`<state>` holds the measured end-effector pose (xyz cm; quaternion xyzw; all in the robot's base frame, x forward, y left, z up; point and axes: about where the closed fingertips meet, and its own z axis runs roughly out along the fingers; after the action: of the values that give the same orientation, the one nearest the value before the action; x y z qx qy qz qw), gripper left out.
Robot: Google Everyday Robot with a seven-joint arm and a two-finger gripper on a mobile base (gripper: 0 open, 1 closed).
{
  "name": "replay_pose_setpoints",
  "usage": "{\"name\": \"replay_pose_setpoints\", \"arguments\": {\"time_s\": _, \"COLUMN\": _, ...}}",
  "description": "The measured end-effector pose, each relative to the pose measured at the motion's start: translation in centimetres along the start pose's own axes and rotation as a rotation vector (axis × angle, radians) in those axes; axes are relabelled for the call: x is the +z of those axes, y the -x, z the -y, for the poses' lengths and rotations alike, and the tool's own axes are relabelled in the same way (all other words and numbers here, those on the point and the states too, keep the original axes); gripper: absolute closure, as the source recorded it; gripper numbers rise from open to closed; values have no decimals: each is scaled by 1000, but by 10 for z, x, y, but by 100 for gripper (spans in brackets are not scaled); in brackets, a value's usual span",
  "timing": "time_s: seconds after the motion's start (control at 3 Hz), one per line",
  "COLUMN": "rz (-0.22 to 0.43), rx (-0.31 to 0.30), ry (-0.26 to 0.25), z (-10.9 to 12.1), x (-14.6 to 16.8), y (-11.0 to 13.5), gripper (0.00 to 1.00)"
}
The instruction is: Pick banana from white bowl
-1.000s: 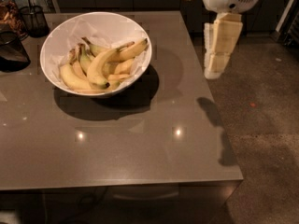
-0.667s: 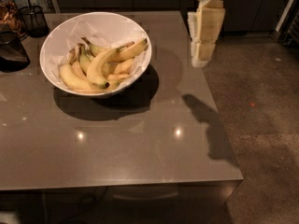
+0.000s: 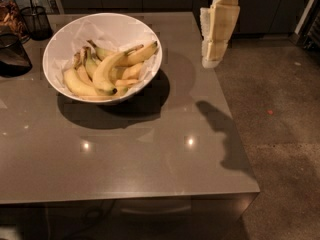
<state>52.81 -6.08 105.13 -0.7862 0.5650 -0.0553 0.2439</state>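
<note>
The white bowl (image 3: 60, 44) stands on the grey table, left of centre, lined with crinkled white paper. Several yellow bananas lie in it. The long curved banana (image 3: 104, 71) with a small black tip lies on top, in the middle of the pile. Shorter bananas with brownish stems lie around it. My gripper (image 3: 211, 59) hangs down from the top of the view. It is to the right of the bowl, above the table's right edge. It is apart from the bowl and holds nothing.
A dark wire-mesh cup (image 3: 36, 21) stands at the back left. A dark rounded object (image 3: 12, 54) sits beside the bowl's left side. The table's right edge (image 3: 235, 129) runs down to the front corner, with speckled floor (image 3: 285, 134) beyond it.
My gripper has moved left, from over the floor to above the table's right edge, nearer the bowl. Its shadow has moved onto the table edge. The bananas have not moved.
</note>
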Motion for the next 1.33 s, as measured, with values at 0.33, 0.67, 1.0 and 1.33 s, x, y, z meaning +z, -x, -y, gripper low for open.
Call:
{"name": "replay_pose_setpoints", "arguments": {"time_s": 0.33, "rz": 30, "rx": -62, "ry": -24, "z": 23, "x": 7, "y": 11, "gripper": 0}}
{"name": "replay_pose_setpoints", "arguments": {"time_s": 0.67, "rz": 56, "rx": -131, "ry": -20, "z": 47, "x": 21, "y": 23, "gripper": 0}}
{"name": "replay_pose_setpoints", "arguments": {"time_s": 1.0, "rz": 7, "rx": -207, "ry": 20, "z": 57, "x": 49, "y": 34, "gripper": 0}}
{"name": "replay_pose_setpoints", "arguments": {"time_s": 1.33, "rz": 11, "rx": -226, "ry": 1, "z": 60, "x": 50, "y": 37, "gripper": 0}}
